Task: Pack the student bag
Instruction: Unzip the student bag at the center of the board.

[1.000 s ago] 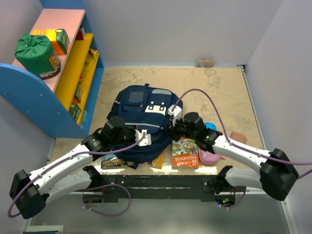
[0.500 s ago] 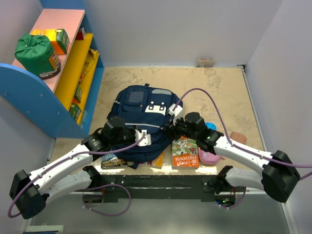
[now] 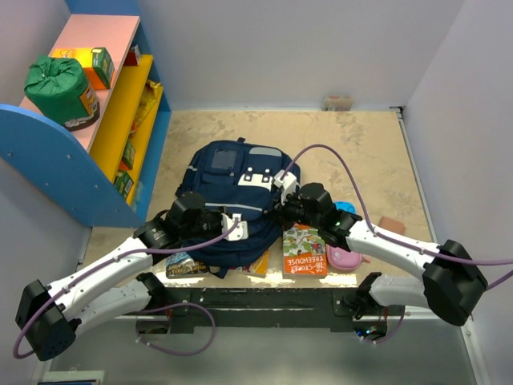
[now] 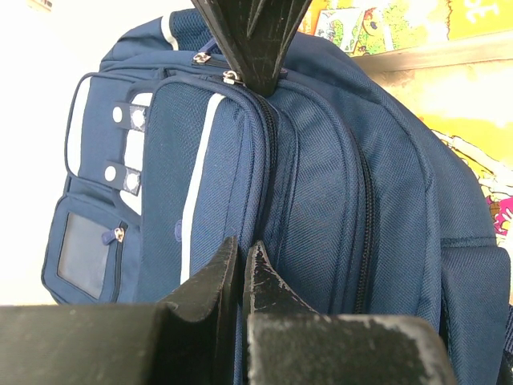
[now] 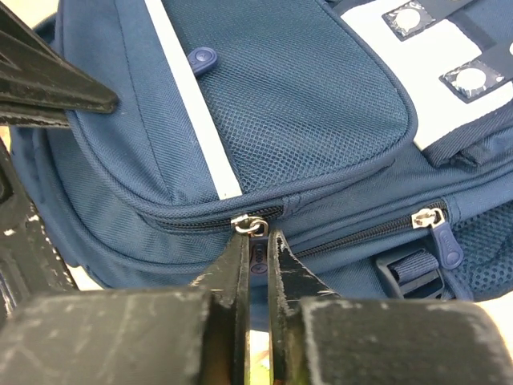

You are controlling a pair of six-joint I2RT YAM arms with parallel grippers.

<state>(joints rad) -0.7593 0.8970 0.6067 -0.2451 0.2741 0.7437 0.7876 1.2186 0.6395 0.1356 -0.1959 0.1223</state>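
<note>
Navy student bag (image 4: 321,184), left hand (image 4: 243,250) pinching its fabric

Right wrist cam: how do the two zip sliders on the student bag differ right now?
The front-pocket slider sits at the right gripper's fingertips, its blue pull pinched between them; the lower slider is untouched, its pull hanging free. The front-pocket slider lies centre-frame, the lower slider further right. Both are silver, on the student bag.

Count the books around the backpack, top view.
3: an orange book right of the student bag, a dark book at its near-left corner, a yellow book poking from under its near edge. More may be hidden beneath.
</note>
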